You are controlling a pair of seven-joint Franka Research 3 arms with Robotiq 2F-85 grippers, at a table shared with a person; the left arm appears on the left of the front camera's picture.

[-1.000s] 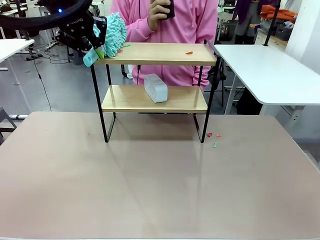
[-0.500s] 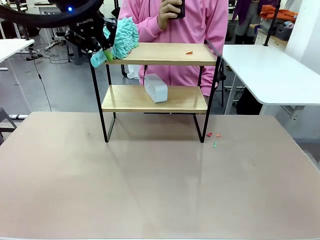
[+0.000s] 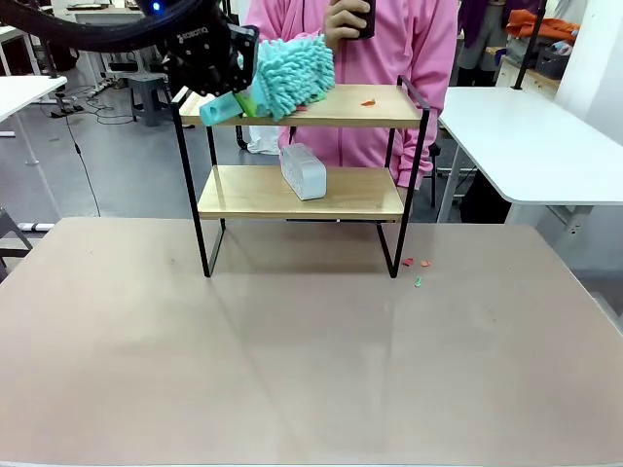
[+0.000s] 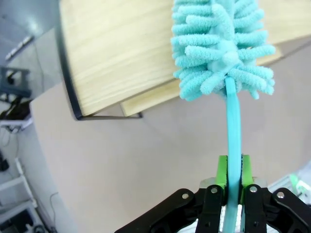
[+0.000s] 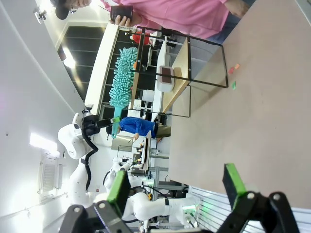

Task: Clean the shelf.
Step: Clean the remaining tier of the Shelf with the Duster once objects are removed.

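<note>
- The shelf (image 3: 341, 109) stood at the far middle of the table (image 3: 292, 370), just in front of a person (image 3: 394, 39) in pink.
- The step in hand looked like a sweep along the top board (image 3: 380, 115), toward the robot's right.
- The duster (image 3: 292, 70) lay over the left half of that board. Whether its fluff pressed the wood could not be told.
- One red scrap (image 3: 368, 101) sat on the board, well to the right of the duster head.
- To do it well, the head should ride low enough for the fluff to brush the wood, and travel flat and level.
- The stroke should carry past the scrap and off the right end, where other bits (image 3: 417, 264) already lay on the table.
- The thin frame looked light, so a gentle push would be wise.
- A white box (image 3: 303, 170) rested on the lower board (image 3: 350, 195), which would need care later.
- The left gripper (image 4: 234, 171) was clamped tight on the duster's slim handle (image 4: 234, 126), green pads on either side.
- The right gripper (image 5: 175, 184) stood wide apart over the table's near side, holding and touching nothing.
</note>
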